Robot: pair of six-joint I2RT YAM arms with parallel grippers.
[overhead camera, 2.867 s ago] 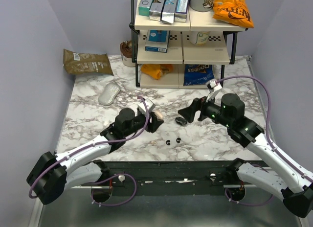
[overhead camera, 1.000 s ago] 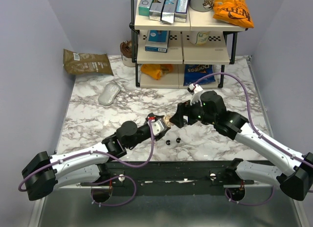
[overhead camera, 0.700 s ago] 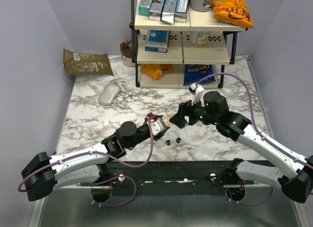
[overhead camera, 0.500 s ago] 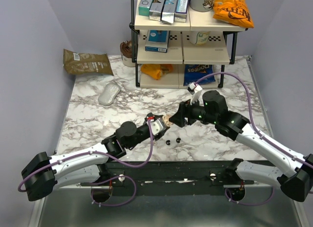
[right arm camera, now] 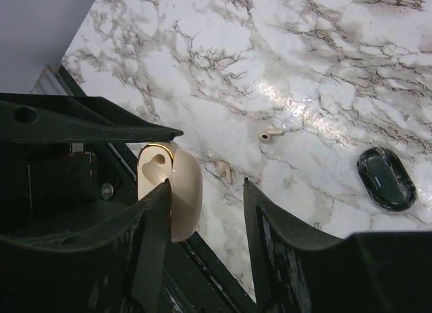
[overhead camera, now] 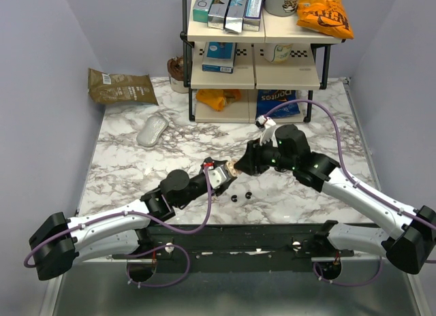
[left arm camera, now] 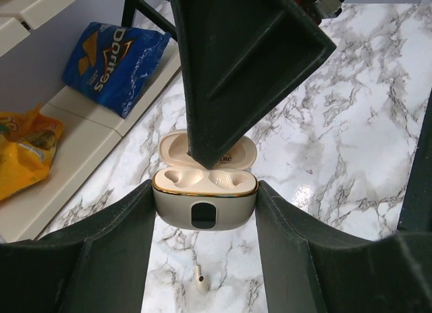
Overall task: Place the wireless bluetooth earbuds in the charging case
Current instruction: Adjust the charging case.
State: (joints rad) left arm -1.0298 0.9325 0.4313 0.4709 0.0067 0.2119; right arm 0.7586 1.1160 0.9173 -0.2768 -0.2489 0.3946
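Observation:
My left gripper (overhead camera: 221, 175) (left arm camera: 205, 191) is shut on the charging case (overhead camera: 230, 169) (left arm camera: 204, 205), a cream case with a gold rim. Its lid stands open and both sockets are empty. My right gripper (overhead camera: 244, 163) (right arm camera: 206, 188) is open, and its left finger rests against the case lid (right arm camera: 185, 191). The earbuds lie on the marble below. They are small cream buds with short stems in the right wrist view (right arm camera: 272, 133) (right arm camera: 223, 170), and one shows in the left wrist view (left arm camera: 200, 280). In the top view they are two small dark spots (overhead camera: 234, 197) (overhead camera: 248, 193).
A black oval pod (right arm camera: 386, 178) lies on the marble to the right of the buds. A shelf rack (overhead camera: 255, 57) with snack boxes and a Doritos bag (overhead camera: 276, 103) stands at the back. A brown bag (overhead camera: 121, 86) and a white oblong object (overhead camera: 152, 131) lie at the back left.
My left arm has stretched to the middle and holds the case up. My right gripper has come over the black pod to the case, edging left over the last second.

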